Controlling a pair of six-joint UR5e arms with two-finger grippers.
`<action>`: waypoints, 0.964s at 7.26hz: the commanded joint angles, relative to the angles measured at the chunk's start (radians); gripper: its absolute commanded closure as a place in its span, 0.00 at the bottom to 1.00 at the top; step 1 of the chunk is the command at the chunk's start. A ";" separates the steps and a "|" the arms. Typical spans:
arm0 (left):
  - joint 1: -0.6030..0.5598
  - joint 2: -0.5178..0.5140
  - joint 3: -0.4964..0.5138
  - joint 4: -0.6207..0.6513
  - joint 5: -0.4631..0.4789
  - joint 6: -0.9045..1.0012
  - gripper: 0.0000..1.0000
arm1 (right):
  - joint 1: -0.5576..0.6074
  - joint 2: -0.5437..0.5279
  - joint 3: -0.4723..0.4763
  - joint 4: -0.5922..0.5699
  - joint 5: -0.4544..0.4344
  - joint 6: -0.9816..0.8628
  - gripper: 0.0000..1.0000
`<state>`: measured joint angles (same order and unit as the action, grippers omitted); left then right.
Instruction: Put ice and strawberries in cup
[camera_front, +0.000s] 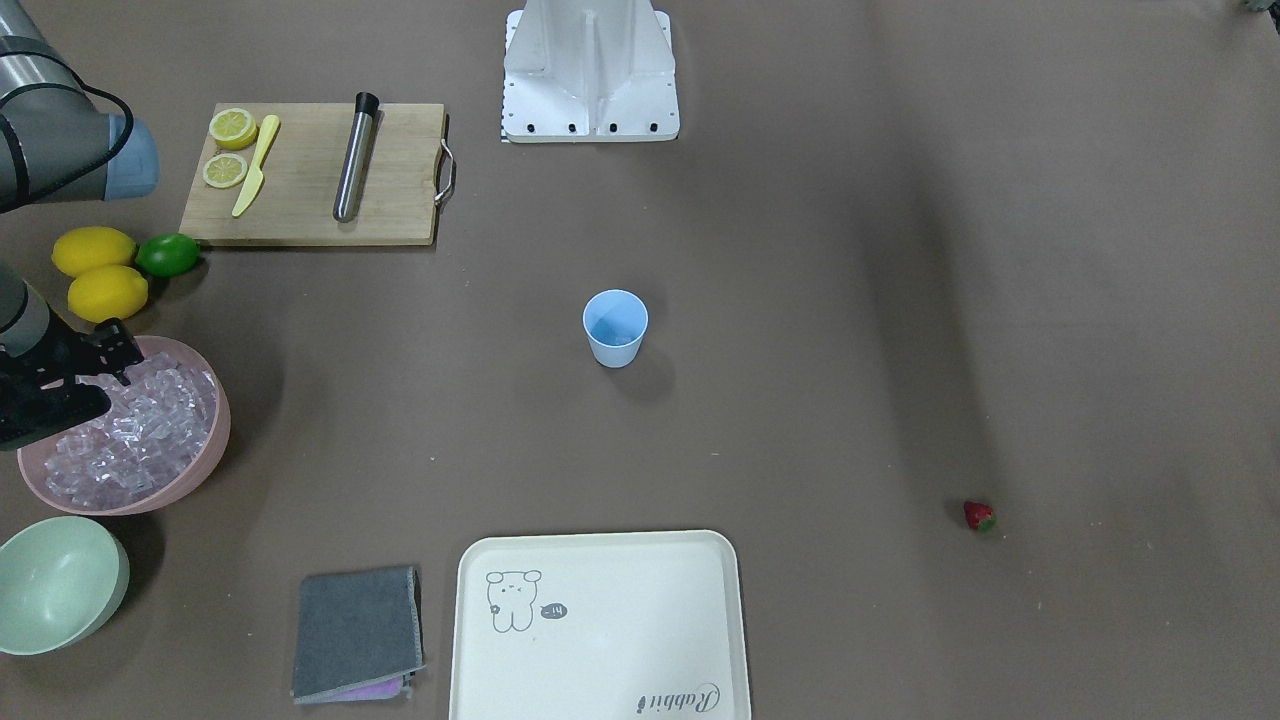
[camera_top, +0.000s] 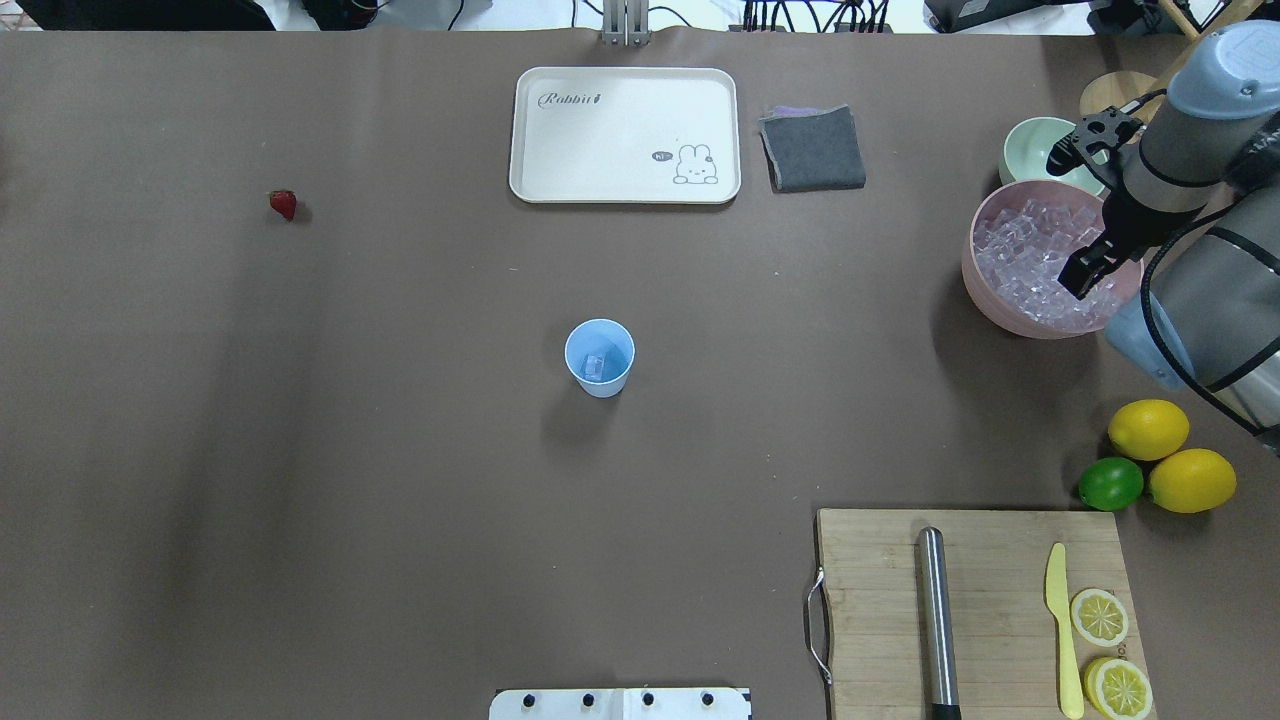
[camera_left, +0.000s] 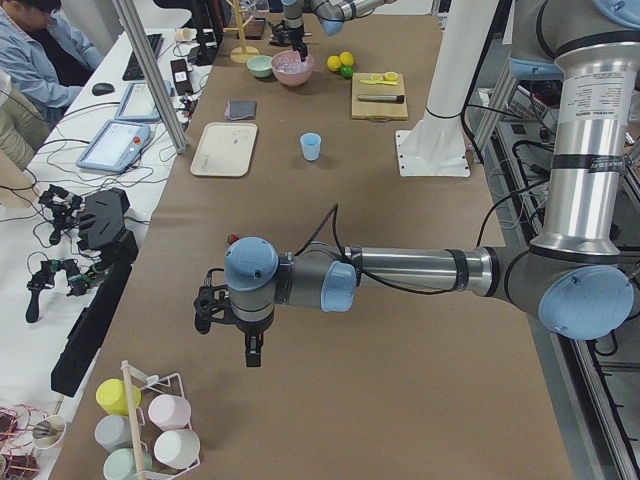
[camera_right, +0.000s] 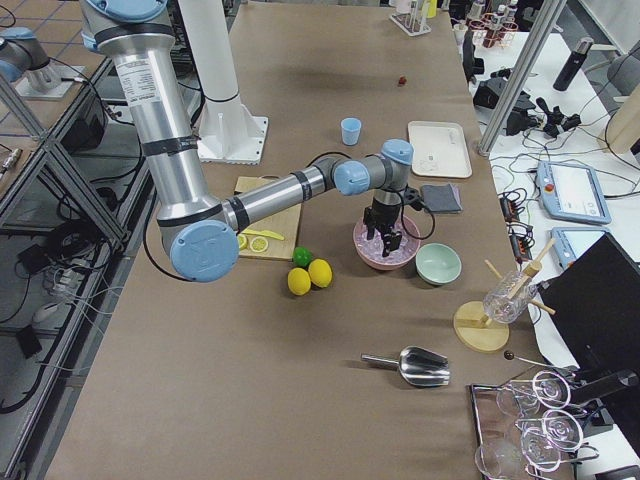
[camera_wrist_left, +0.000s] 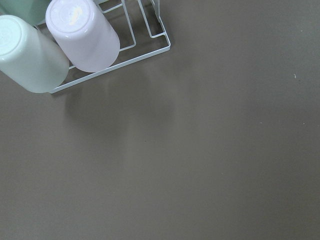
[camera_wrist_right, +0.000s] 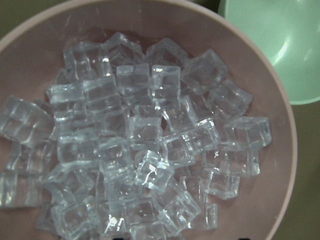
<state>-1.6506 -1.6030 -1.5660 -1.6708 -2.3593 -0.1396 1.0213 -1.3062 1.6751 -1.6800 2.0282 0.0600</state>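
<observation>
The cup (camera_top: 599, 358), a light blue tumbler, stands upright near the middle of the brown table (camera_top: 400, 500) and serves as our reference; in the overhead view we see one clear cube lying inside it. Well apart from the cup, toward the robot's right and on the operators' side, sits the pink bowl (camera_top: 985, 295) holding the heap of ice (camera_top: 1030, 255). The right gripper (camera_top: 1080, 275) hangs just above this heap with its fingers spread apart and nothing between them; its wrist camera looks straight down on the cubes, with the pale green bowl (camera_wrist_right: 280, 45) just beyond the pink rim. The strawberry (camera_top: 284, 204) lies on the bare table well apart from the cup, toward the robot's left and on the operators' side. Farther from the cup than the strawberry, at the table's left end, the left gripper (camera_left: 250, 350) hovers over bare table near a wire rack (camera_wrist_left: 150, 45) of upturned cups; we cannot tell whether its fingers are wide or narrow. Beyond the cup, away from the robot, rests a cream tray (camera_top: 530, 180); on the cup's right, nearer the robot, lies a cutting board (camera_top: 1000, 560).
</observation>
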 joint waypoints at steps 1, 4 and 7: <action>0.000 0.000 0.000 -0.001 0.000 0.000 0.03 | -0.003 -0.013 0.023 -0.016 0.000 0.006 0.28; 0.000 0.000 0.000 0.000 0.000 0.000 0.03 | -0.009 -0.005 0.023 -0.017 0.003 0.006 0.39; 0.000 0.000 0.000 0.000 0.000 0.000 0.03 | -0.032 -0.001 0.003 -0.014 -0.006 0.009 0.39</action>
<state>-1.6505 -1.6030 -1.5662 -1.6705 -2.3593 -0.1396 0.9980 -1.3071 1.6873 -1.6960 2.0273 0.0693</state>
